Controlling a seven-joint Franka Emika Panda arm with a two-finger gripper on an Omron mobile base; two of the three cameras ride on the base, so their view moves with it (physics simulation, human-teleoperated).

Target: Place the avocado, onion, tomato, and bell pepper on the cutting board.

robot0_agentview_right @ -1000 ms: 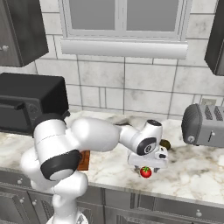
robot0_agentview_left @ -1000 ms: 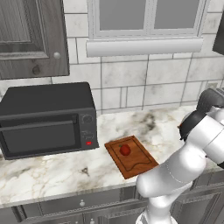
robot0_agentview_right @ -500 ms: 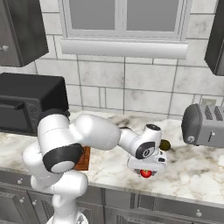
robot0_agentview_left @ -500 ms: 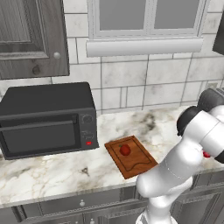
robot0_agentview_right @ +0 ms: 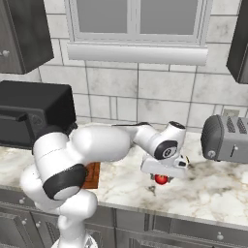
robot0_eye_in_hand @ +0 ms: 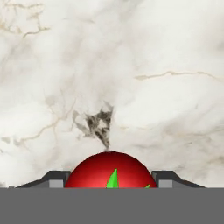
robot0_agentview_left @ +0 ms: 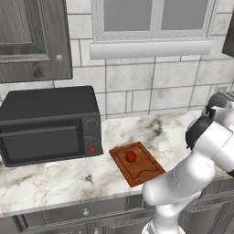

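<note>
While the pincer [robot0_agentview_right: 162, 177] hangs low over the marble counter [robot0_agentview_right: 218, 189], its fingers are pinched on one tomato [robot0_eye_in_hand: 111, 170], bright red with a green leafy cap, which sits between the two dark fingertips [robot0_eye_in_hand: 54, 178] in the hand view. Far to the pincer's left stands one black microwave [robot0_agentview_left: 48, 124]. Between it and the pincer lies one reddish-brown cutting board [robot0_agentview_left: 137, 163], flat on the counter, with one darker red bell pepper [robot0_agentview_left: 130, 156] resting near its middle. Just to the pincer's right, well apart from it, stands one grey toaster [robot0_agentview_right: 225, 138]. In the right base view the tomato shows as a red ball under the white hand, at or just above the counter; contact cannot be told. From its base the white arm [robot0_agentview_right: 92, 147] reaches right, bends at the elbow, and turns the wrist down so the hand points at the counter.
</note>
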